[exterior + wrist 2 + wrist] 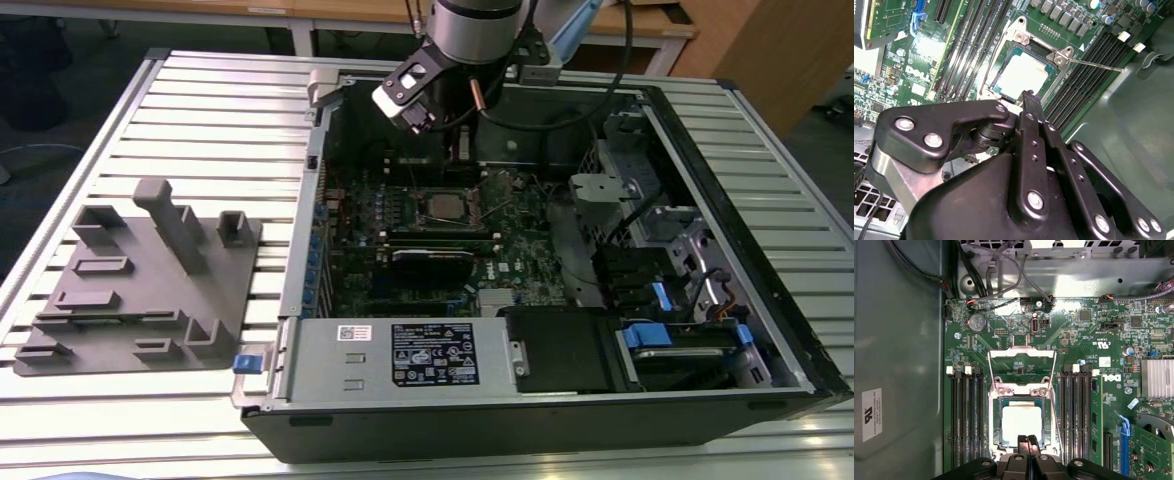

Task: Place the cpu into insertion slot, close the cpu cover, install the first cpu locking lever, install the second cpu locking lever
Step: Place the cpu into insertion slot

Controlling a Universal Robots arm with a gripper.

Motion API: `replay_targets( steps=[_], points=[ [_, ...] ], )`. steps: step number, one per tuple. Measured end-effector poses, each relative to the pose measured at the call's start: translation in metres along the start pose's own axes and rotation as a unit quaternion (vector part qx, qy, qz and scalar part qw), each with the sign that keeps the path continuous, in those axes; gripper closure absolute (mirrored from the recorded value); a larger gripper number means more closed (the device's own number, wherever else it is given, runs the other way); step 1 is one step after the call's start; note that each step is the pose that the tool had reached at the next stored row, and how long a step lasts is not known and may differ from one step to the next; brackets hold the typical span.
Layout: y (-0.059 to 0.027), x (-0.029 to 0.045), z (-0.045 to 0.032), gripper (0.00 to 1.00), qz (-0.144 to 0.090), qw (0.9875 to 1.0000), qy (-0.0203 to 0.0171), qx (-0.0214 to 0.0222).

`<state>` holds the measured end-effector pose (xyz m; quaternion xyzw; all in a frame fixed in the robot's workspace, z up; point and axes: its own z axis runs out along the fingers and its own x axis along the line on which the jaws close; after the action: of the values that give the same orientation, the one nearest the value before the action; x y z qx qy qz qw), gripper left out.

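Closed tool (1027, 441) above cpu (1021, 423), flat and face-up in insertion slot (993, 415).

- We find open air straight above the cpu (1022, 421), which is seated in the insertion slot (994, 415). The gripper (1027, 441) hangs by the slot's rim with its fingers pressed together.
- The cpu cover (1022, 354) lies swung open and takes up the side of the slot that faces the case's cable wall.
- Memory slots (966, 415) run as low ridges along both flanks of the slot.
- A thin lever (1096, 65) juts out over one bank of them.
- Cables (999, 270) crowd the wall beyond the cover.
- A heat sink (1156, 377) rises past one memory bank.
- On the table (200, 100), the grey fixture (134, 280) stands apart from the case (300, 250), on the exterior view's left.
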<state>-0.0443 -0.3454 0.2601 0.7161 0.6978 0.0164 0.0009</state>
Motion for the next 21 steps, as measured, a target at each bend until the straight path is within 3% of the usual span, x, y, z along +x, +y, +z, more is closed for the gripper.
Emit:
replay_targets(
  steps=[12, 21],
  points=[
    [0.0043, 0.0001, -0.0001, 0.90, 0.000, 1.0000, -0.0001, 0.0001],
    [0.0045, 0.0002, -0.0052, 0.90, 0.000, 1.0000, -0.0002, 0.0001]
  ],
)
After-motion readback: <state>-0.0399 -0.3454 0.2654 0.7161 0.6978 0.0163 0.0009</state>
